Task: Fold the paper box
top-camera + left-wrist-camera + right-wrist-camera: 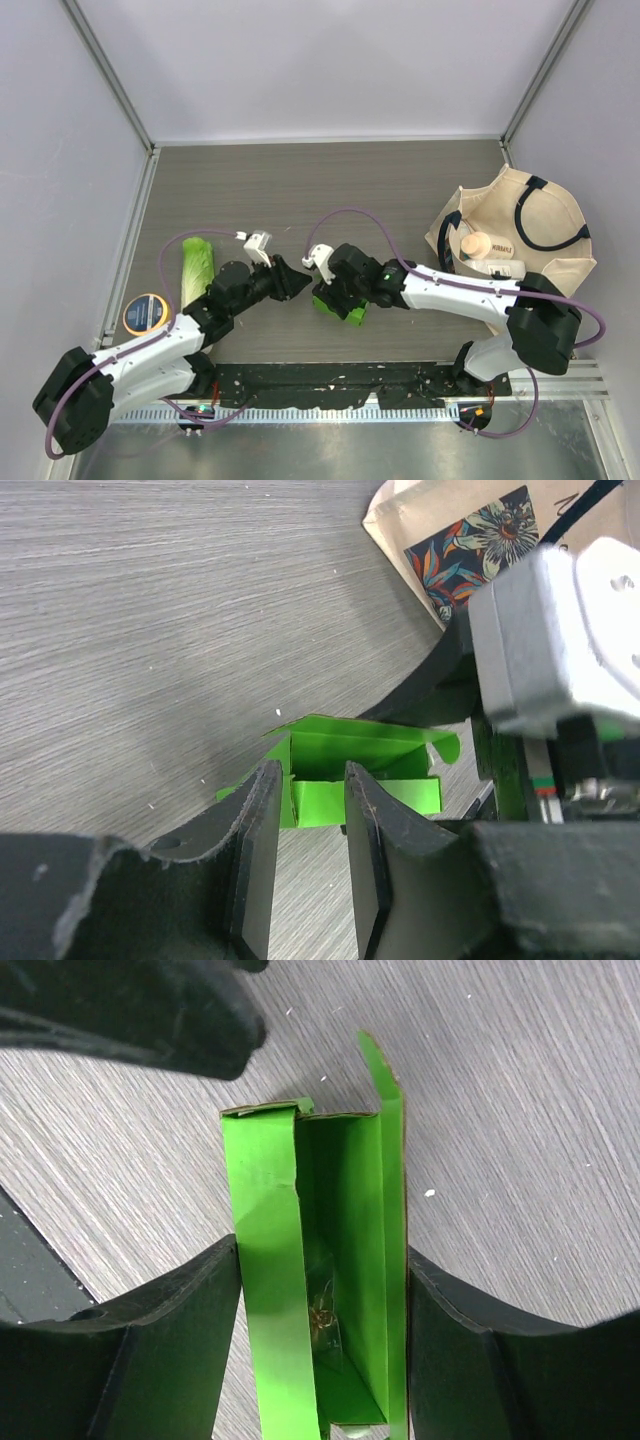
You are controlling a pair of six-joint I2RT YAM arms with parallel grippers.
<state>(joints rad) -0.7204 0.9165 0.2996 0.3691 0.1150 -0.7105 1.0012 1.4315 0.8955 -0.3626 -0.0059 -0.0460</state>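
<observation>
The paper box point(340, 306) is bright green cardboard, partly folded into an open channel with raised walls. My right gripper point(338, 290) is shut on it. In the right wrist view the box point(320, 1260) fills the gap, and both fingers point(180, 1350) press on its two side walls. My left gripper point(297, 281) is just left of the box, open by a narrow gap and empty. In the left wrist view its fingertips point(262, 790) sit right in front of the box's open end point(350, 755). A small flap stands between the walls.
A long pale-green cabbage point(196, 270) and a round orange-rimmed disc point(146, 313) lie at the left. A beige tote bag point(520, 225) holding a bottle point(488, 250) sits at the right, and its printed side shows in the left wrist view point(480, 530). A black rail runs along the near edge point(330, 385).
</observation>
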